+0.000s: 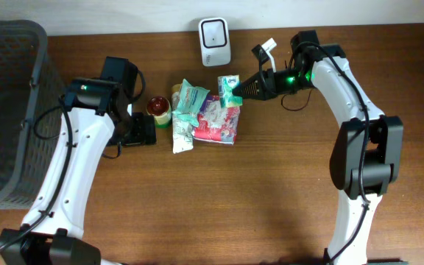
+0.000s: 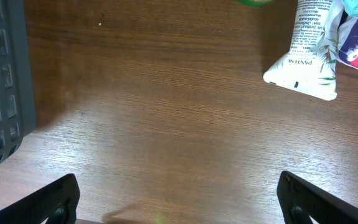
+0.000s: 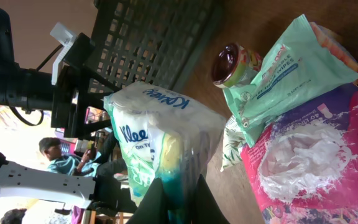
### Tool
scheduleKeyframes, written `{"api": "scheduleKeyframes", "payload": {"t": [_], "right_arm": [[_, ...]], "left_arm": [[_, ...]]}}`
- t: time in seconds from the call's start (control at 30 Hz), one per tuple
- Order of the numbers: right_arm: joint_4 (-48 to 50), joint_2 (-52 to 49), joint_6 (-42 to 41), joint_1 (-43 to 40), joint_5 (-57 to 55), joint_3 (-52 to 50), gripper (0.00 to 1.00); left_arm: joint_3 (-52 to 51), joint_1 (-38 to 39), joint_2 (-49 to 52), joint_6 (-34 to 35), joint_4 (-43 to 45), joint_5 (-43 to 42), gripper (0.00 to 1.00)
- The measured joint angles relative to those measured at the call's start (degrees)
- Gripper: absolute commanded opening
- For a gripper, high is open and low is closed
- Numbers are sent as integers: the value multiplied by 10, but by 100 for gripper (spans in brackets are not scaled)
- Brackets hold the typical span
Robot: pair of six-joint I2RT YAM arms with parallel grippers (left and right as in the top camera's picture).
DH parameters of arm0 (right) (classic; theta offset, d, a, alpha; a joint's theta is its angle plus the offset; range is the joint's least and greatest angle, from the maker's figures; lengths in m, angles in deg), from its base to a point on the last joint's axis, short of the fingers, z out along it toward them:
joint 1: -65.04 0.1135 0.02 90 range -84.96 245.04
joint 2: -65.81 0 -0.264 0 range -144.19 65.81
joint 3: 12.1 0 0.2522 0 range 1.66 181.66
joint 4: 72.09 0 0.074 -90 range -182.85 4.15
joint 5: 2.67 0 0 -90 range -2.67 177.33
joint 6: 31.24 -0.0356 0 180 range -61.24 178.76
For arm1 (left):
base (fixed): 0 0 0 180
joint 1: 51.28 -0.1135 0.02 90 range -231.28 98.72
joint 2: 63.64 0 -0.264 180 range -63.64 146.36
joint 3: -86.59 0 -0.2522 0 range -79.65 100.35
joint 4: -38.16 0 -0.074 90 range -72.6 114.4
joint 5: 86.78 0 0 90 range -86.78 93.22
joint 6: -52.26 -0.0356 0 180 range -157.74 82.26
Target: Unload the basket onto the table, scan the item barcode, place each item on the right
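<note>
Brown wooden table under both arms, with a dark mesh basket at far left. The left gripper hangs with its jaws spread wide, nothing between them, only bare wood below. Next comes the pile: a red-lidded jar, a white Pantene sachet, a teal wipes pack and a pink packet. A white scanner sits at the back edge. Over on the right, the right gripper is clamped tight on the Kleenex pack, held at the pile's back right corner, near the scanner.
</note>
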Motion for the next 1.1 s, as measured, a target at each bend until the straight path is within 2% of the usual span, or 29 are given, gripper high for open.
{"api": "scheduleKeyframes", "payload": {"t": [0.57, 0.87, 1.1], "right_arm": [[-38, 0, 0, 0, 0, 0, 4], [10, 0, 0, 0, -1, 0, 4], [0, 0, -7, 0, 0, 0, 4]], "left_arm": [[0, 0, 0, 0, 0, 0, 99], [0, 0, 0, 0, 0, 0, 99], [0, 0, 0, 0, 0, 0, 99]]}}
